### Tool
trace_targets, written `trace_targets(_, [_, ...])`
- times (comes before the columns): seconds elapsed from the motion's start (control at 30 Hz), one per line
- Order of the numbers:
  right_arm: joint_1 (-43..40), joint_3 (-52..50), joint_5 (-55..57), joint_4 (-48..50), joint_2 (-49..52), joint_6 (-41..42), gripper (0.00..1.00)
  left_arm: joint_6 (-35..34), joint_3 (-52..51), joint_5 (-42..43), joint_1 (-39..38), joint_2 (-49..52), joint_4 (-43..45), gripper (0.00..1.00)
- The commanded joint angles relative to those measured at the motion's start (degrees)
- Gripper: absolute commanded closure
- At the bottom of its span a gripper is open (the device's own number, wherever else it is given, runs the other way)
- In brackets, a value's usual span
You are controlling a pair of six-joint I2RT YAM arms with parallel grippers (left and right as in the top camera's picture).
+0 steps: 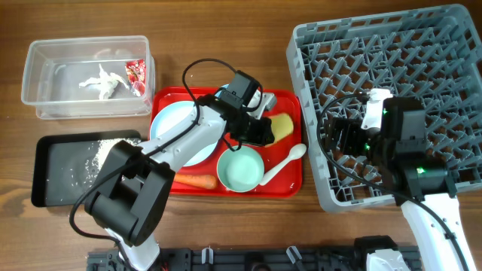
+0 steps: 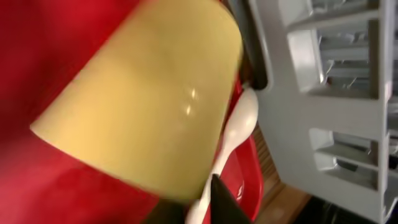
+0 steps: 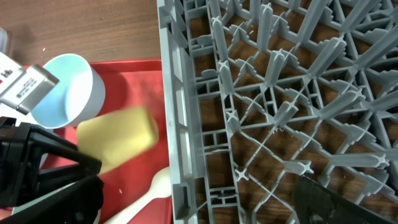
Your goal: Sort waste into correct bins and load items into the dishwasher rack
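Observation:
My left gripper [image 1: 263, 132] is shut on the small yellow cup [image 1: 281, 126], which is tipped on its side over the red tray and fills the left wrist view [image 2: 149, 99]. The white spoon [image 1: 282, 164] lies just beyond it. The light blue plate [image 1: 175, 124], mint bowl [image 1: 241, 169] and carrot [image 1: 196, 181] sit on the tray. The light blue bowl [image 3: 65, 93] shows in the right wrist view. My right gripper [image 1: 337, 139] is open and empty over the grey rack's [image 1: 422, 60] left side.
The clear tub [image 1: 45, 75] at the back left holds the napkin [image 1: 104, 81] and the red-and-white wrapper [image 1: 137, 74]. The black tray [image 1: 60, 169] holds beige crumbs [image 1: 94, 154]. The red tray's rim [image 1: 290, 184] lies close to the rack wall.

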Motion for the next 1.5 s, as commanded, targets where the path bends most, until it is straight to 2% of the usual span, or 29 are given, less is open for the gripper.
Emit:
trace_targets(0.0, [0.02, 0.42, 1.18, -0.09, -0.35, 0.39, 0.0, -1.7, -0.48, 0.7, -0.09, 0.61, 1.2, 0.96])
trace_targets(0.27, [0.02, 0.42, 1.18, -0.35, -0.35, 0.42, 0.0, -1.7, -0.46, 0.61, -0.02, -0.61, 2.14, 0.96])
trace_targets(0.47, [0.02, 0.42, 1.16, -0.22, -0.35, 0.44, 0.0, -3.41, -0.48, -4.2, -0.07, -2.89, 3.52, 0.96])
trace_targets(0.53, [0.02, 0.42, 0.98, -0.24, -0.35, 0.42, 0.0, -6.23, -0.48, -7.54, -0.15, -2.89, 4.7, 0.88])
trace_targets(0.63, [0.02, 0.42, 0.98, -0.26, -0.35, 0.42, 0.01, -7.54, -0.48, -7.54, -0.15, -2.89, 8.28, 0.81])
trace_targets(1.0, [0.02, 0.42, 0.98, -0.26, -0.35, 0.42, 0.0, -12.31, -0.48, -10.14, -1.66, -1.64, 11.65, 0.71])
trace_targets(1.3, [0.02, 0.42, 0.96, -0.26, -0.35, 0.46, 0.0, -24.26, -0.48, -15.89, -2.32, -0.94, 11.76, 0.64])
trace_targets(1.47, [0.02, 0.42, 0.94, -0.31, -0.35, 0.44, 0.0, -24.24, -0.48, -15.87, -3.96, 1.57, 14.97, 0.61])
